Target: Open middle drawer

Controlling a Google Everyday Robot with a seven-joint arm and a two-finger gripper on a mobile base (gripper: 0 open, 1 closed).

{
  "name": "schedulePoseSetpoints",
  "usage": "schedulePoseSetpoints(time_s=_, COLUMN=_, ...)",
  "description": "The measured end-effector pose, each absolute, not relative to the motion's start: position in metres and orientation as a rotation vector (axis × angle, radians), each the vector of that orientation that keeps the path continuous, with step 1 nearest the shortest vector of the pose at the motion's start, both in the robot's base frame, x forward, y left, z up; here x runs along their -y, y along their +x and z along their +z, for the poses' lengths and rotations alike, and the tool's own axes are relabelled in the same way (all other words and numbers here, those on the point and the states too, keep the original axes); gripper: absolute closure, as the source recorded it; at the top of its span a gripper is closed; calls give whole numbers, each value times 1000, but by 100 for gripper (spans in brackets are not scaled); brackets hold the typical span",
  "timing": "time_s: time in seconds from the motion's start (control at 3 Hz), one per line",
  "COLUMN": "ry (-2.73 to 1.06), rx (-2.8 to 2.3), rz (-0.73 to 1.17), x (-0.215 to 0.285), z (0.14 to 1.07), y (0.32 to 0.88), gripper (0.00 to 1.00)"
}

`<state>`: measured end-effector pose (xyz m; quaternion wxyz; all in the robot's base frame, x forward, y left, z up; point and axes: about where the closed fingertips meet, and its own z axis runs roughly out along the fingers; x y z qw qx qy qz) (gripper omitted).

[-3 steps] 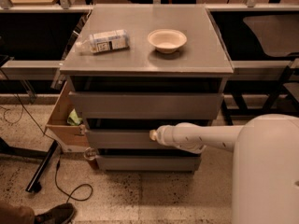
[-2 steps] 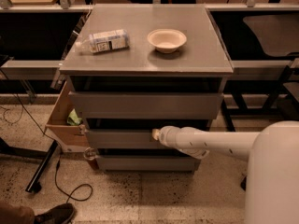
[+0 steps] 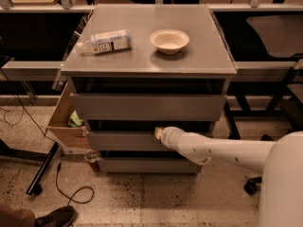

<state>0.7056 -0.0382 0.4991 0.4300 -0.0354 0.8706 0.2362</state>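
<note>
The grey cabinet (image 3: 147, 65) has three grey handleless drawer fronts. The middle drawer (image 3: 118, 140) sits between the taller top drawer (image 3: 147, 107) and the short bottom drawer (image 3: 142, 165). It looks shut or nearly shut, with a dark gap above its front. My white arm (image 3: 213, 150) reaches in from the right. My gripper (image 3: 158, 133) is at the top edge of the middle drawer front, right of centre. Its fingers are just visible at the front of the wrist.
A plastic bottle (image 3: 105, 42) lies on its side and a white bowl (image 3: 169, 40) stands on the cabinet top. A cardboard box (image 3: 64, 122) stands at the cabinet's left. A black cable (image 3: 71, 195) and a shoe (image 3: 54, 218) are on the floor.
My arm has drawn back slightly to the right. The drawer fronts show no clear movement.
</note>
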Motion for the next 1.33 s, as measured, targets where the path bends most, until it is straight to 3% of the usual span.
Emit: schedulePoseSetpoints(time_s=1.33, ry=-23, rx=-2185, rz=550, x=25, z=478, y=737, gripper=100)
